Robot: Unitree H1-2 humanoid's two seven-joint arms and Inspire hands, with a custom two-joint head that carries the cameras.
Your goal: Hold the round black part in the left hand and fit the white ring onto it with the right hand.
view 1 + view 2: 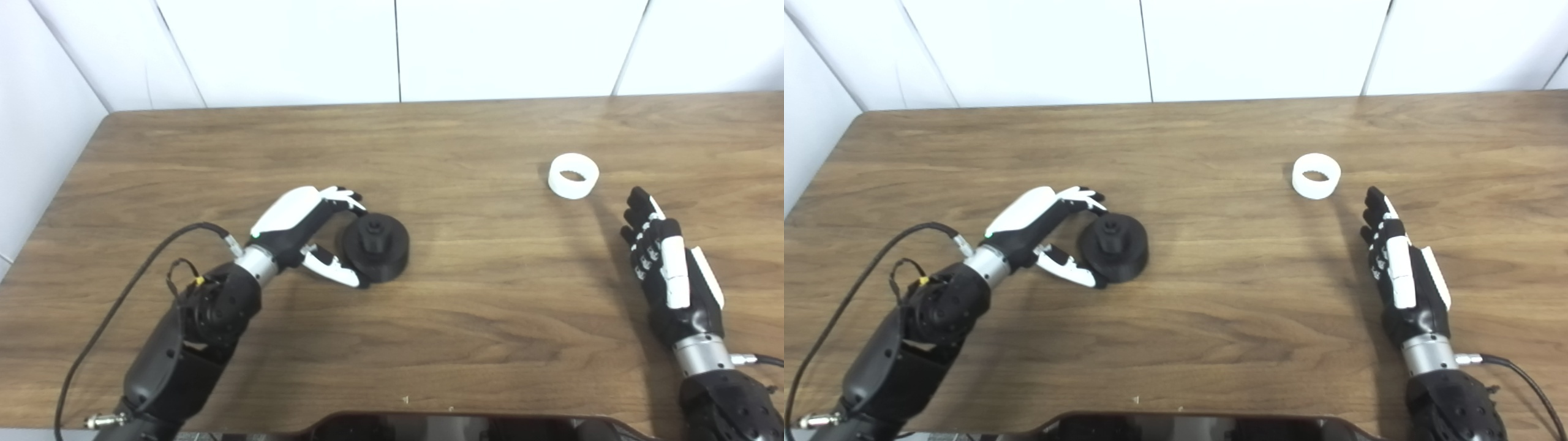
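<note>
1. Looking through the left eye view, a wooden table (465, 318) fills most of the picture, with white wall panels (392, 49) behind its far edge and a dark curved edge (465, 425) of something along the bottom.
2. On the table's left half lies the round black part (375, 247), flat on the wood, with a small raised hub at its centre.
3. The left hand (306, 236) is cupped around the part's left side: its fingers (343, 199) curl over the far rim and its thumb (335, 269) lies against the near rim. The part rests on the table; I cannot tell whether the hand is truly clamping it or only touching it.
4. A black cable (122, 294) loops from the left wrist toward the bottom edge.
5. The white ring (573, 176) lies on its side-wall's flat end, opening upward, well apart from the black part on the table's right half.
6. The right hand (667, 272) is spread, fingers apart and pointing away from the robot, holding nothing, near the ring but not touching it.
7. Nothing lies on the wood between the part and the ring.
8. Through the right eye view the same layout shows, shifted leftward: the part sits within the left hand's curl, the ring stands alone, and the right hand is empty just below and right of the ring.
</note>
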